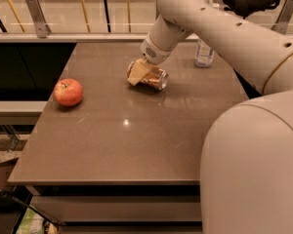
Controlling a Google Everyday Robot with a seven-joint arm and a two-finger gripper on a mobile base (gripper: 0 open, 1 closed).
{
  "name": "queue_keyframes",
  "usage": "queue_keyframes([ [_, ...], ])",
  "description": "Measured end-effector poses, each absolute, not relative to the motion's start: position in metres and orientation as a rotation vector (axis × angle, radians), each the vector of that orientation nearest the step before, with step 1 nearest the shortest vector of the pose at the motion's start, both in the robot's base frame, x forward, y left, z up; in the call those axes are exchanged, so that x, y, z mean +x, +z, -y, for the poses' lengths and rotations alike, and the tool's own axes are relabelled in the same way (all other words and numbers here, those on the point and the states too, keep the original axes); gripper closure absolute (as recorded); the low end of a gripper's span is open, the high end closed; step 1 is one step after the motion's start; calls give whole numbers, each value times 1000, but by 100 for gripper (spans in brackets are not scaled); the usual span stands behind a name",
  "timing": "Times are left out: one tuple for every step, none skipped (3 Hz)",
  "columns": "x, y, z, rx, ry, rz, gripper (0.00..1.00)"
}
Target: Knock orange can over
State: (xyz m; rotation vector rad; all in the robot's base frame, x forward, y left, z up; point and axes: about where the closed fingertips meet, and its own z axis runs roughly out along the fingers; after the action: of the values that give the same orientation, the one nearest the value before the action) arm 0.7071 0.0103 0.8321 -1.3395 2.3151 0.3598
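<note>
- Gripper (139, 72): sat at upper centre of the frame, against the left end of the orange can (155, 78); could not tell whether open or clamped.
- Orange can: lay on its side on the table (127, 145), silver end turned toward the lower right.
- Apple (68, 91): rested at left of the frame, well apart from the can.
- Water bottle (204, 55): stood upright at upper right, near the table's far edge.

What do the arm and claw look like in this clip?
The arm is smooth, off-white and tubular, with small dark holes along it and a thin gold seam band. No loose cables show. The claw, at the orange can, is pale tan and blocky.
</note>
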Motion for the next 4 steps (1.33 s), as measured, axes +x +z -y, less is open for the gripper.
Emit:
queue_keyframes([
  [707,829,-12,-1344,363,-2317,57],
  [707,831,-13,-1345,363,-2317,35],
  [707,831,-13,-1345,363,-2317,12],
  [707,828,-14,-1349,366,-2320,0],
])
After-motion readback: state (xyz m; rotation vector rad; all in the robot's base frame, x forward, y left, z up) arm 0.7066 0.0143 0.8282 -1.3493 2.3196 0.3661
